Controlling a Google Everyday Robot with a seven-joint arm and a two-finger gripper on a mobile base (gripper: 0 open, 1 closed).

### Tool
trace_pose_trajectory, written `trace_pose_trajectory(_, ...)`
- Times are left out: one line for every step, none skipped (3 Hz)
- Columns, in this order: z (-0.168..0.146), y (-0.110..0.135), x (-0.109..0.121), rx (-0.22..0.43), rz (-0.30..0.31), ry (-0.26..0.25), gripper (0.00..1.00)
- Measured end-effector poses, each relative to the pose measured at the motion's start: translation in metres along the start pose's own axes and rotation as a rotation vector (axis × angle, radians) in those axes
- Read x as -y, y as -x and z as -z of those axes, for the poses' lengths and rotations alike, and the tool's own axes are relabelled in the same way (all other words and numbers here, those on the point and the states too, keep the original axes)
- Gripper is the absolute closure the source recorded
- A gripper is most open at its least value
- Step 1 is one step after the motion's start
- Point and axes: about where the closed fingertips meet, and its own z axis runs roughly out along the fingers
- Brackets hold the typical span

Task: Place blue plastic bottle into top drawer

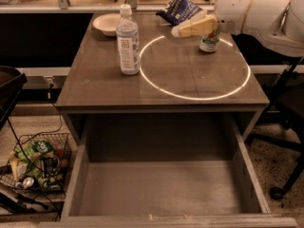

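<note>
The blue plastic bottle stands upright on the left part of the grey table top, white cap on top, pale label facing me. The top drawer is pulled out below the table's front edge, its flat bottom bare. My gripper hangs above the back right of the table, its cream fingers pointing left, well to the right of the bottle and apart from it. It holds nothing that I can see.
A green-and-white soda can stands at the back right, just behind the gripper. A dark blue chip bag and a white bowl lie at the back. A wire basket of packets sits on the floor left. A chair base is on the right.
</note>
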Motion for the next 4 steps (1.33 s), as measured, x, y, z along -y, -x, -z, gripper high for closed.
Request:
trace_pose_trajectory(-0.023, -0.019, -0.021, -0.06, -0.104, 0.061, 0.0)
trace_pose_trajectory(-0.044, -0.041, -0.041, -0.061, -0.222, 0.097, 0.0)
trace_pose_trajectory(-0.071, -0.055, -0.063, -0.031, -0.321, 0.137, 0.0)
trace_pose_trajectory(-0.089, -0.062, -0.074, 0.002, -0.368, 0.16, 0.0)
